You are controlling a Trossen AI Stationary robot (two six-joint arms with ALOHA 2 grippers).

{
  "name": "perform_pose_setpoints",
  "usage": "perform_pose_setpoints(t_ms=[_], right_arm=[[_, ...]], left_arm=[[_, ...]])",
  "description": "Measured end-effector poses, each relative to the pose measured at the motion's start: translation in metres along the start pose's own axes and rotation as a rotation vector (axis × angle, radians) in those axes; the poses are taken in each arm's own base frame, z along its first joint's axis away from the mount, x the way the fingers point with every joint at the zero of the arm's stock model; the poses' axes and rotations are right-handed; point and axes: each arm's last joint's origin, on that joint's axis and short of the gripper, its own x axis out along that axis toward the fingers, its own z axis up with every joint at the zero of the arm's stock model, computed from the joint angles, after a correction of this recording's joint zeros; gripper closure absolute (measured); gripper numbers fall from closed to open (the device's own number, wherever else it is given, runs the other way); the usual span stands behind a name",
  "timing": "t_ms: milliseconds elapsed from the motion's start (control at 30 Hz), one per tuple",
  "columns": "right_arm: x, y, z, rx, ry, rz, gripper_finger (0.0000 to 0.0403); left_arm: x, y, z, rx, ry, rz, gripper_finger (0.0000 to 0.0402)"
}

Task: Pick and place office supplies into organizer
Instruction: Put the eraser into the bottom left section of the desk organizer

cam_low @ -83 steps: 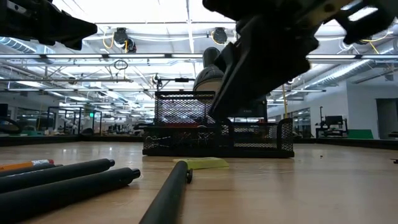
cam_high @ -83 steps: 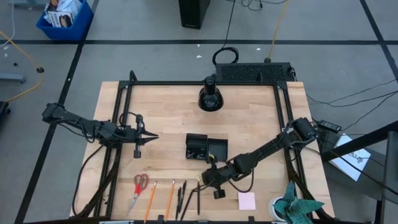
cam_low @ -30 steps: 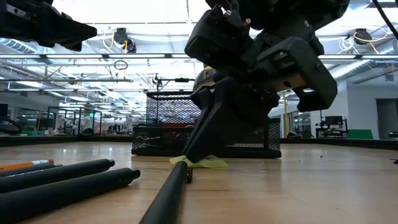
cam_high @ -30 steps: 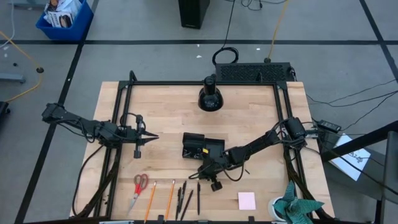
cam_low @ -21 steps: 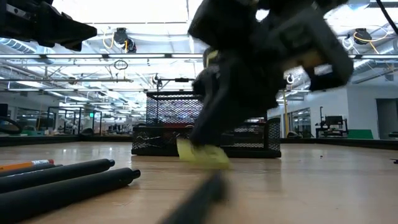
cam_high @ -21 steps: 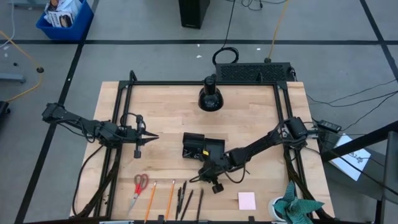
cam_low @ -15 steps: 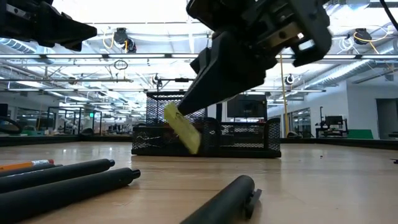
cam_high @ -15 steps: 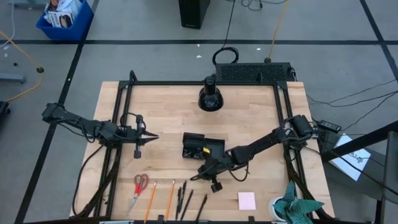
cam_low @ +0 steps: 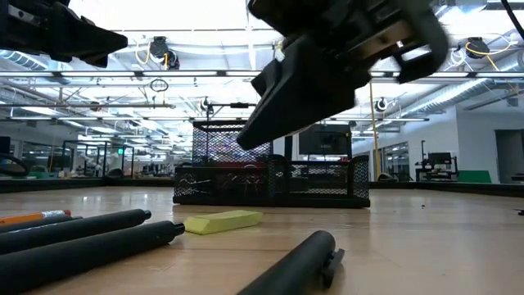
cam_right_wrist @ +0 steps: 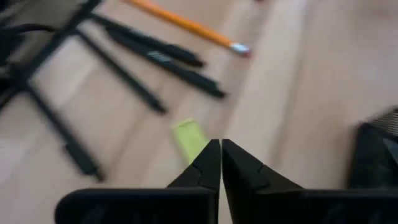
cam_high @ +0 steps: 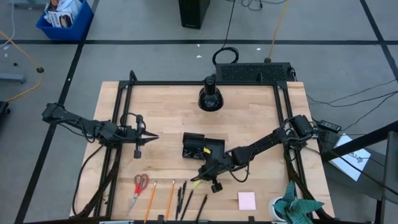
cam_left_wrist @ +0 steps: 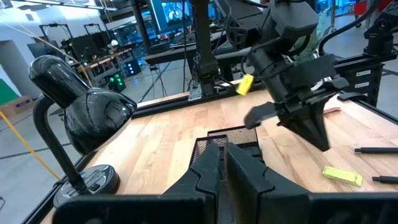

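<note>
The small yellow piece (cam_low: 223,221) lies flat on the table in front of the organizer (cam_low: 270,182), a black mesh tray; nothing touches it. My right gripper (cam_low: 246,138) hovers just above it, shut and empty; the right wrist view shows the yellow piece (cam_right_wrist: 189,138) past the closed tips (cam_right_wrist: 219,148). In the high view the right gripper (cam_high: 202,175) sits at the organizer's (cam_high: 202,148) near side, with the yellow piece (cam_high: 195,183) beside it. My left gripper (cam_high: 153,135) waits shut, left of the organizer. Scissors (cam_high: 140,186), pencils (cam_high: 151,198), pens (cam_high: 185,202) and the pink pad (cam_high: 246,200) lie along the near edge.
A black dome-shaped lamp (cam_high: 210,96) stands at the far edge. A teal cloth (cam_high: 298,208) sits at the near right corner. One pen (cam_low: 286,266) lies loose close to the low camera, and three more pens (cam_low: 90,233) lie at its left.
My right gripper pinched the yellow piece off the table and raised it in front of the organizer. The piece then dropped out of the fingers and now lies flat on the table. One pen was knocked and slid toward the near edge.
</note>
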Motion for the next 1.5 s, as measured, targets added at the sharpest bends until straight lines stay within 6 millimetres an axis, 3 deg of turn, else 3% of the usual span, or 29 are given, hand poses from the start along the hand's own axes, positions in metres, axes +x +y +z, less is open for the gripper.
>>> perform_pose_setpoints(t_ms=[167,400,567,1033,1367,1500], right_arm=[[0.000,0.008,0.001,-0.029,-0.005,0.071,0.0340],[0.008,0.000,0.000,-0.080,-0.046,0.048,0.0237],[0.022,-0.004,-0.012,-0.127,-0.010,0.042,0.0212],[0.047,-0.013,-0.034,-0.133,0.028,0.110,0.0267],[0.047,-0.013,-0.035,-0.130,0.025,0.156,0.0355],[0.045,-0.012,-0.032,-0.130,0.011,0.153,0.0363]], left_arm=[[0.000,0.000,0.000,0.004,0.001,0.000,0.0371],[0.000,0.000,0.000,0.005,0.002,-0.001,0.0371],[0.000,0.000,0.000,0.016,0.005,0.000,0.0371],[0.000,0.000,-0.002,0.036,0.024,0.004,0.0371],[0.000,0.000,-0.002,0.042,0.026,0.005,0.0371],[0.000,0.000,-0.002,0.042,0.026,0.005,0.0371]])
